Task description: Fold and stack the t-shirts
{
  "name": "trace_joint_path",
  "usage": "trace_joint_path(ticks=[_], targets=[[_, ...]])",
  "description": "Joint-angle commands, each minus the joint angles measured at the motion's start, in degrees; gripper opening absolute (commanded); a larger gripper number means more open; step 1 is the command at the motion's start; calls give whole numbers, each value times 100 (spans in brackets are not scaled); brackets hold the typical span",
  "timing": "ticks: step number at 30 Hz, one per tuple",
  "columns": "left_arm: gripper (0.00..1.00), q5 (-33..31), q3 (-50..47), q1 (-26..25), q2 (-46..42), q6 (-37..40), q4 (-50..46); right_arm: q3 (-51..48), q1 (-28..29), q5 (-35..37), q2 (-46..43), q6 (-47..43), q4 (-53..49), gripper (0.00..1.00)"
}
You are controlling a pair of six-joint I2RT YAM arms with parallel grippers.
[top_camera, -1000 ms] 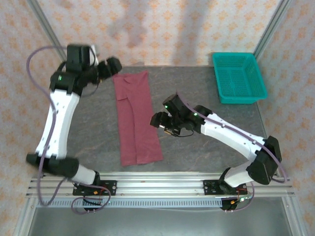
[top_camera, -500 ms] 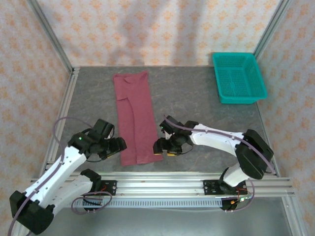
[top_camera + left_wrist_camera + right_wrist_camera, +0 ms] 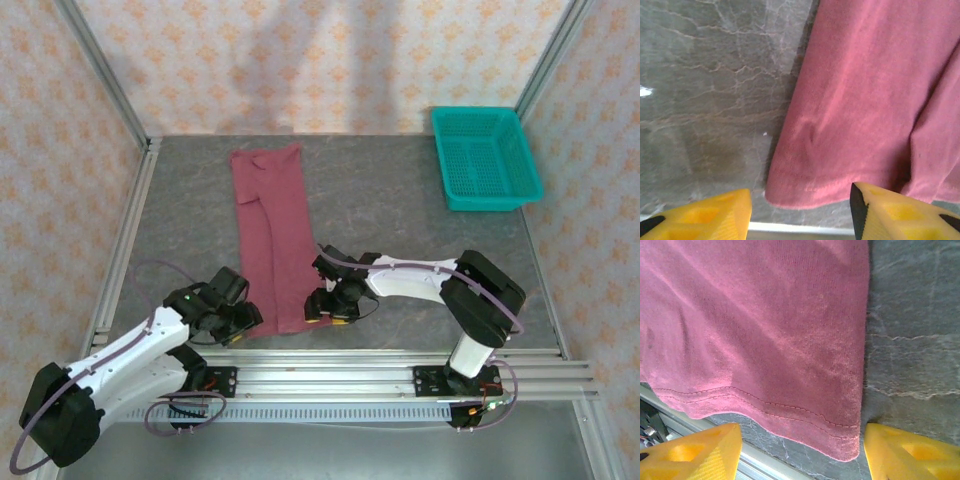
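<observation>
The grey, stone-patterned table top (image 3: pixel 400 220) takes up the middle of the overhead view, boxed in by patterned walls. On it lies the maroon, dusty-red cotton t-shirt (image 3: pixel 272 230), folded into a long narrow strip that runs from the upper left of centre down toward the lower edge, flat against the surface, its stitched hem nearest the rail. A teal plastic mesh basket (image 3: pixel 487 158) sits at the upper right, well apart from the shirt. Both white-and-black arms reach low over the table from the bottom of the frame and meet the shirt's bottom end from either side. The left gripper (image 3: pixel 243 318) is at the hem's lower-left corner; in its wrist view the yellow fingers (image 3: pixel 715 210) stand apart, with the rounded corner of the fabric lying between them. The right gripper (image 3: pixel 322 306) is at the lower-right corner, its yellow fingers (image 3: pixel 900 450) likewise spread, straddling the hem and the strip's straight side edge.
</observation>
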Motion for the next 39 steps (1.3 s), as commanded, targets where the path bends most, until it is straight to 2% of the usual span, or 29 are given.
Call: trace_joint_path(ticks=[1, 5, 8, 13, 16, 21, 31, 34, 39], targets=[[52, 37, -322, -81, 93, -433, 859, 80, 43, 196, 201, 108, 217, 64], [47, -46, -462, -118, 186, -554, 1204, 163, 44, 163, 455, 229, 416, 58], [38, -99, -379, -143, 487, -544, 1515, 220, 44, 170, 609, 338, 566, 48], [10, -333, 12, -189, 935, -278, 1203, 319, 45, 187, 723, 374, 498, 16], [5, -614, 166, -202, 422, -214, 415, 309, 50, 272, 542, 354, 272, 6], [3, -633, 169, -318, -250, -305, -180, 403, 68, 181, 130, 413, -184, 0], [1, -1222, 825, -1328, -556, -741, -1296, 470, 206, 82, -696, 689, -1044, 0], [0, -1380, 1062, -1829, -594, -1069, -1539, 505, 290, -59, -908, 720, -1344, 0], [0, -1911, 1330, -3072, -535, -2071, -1952, 293, 575, -151, -1325, 1157, -1315, 0]])
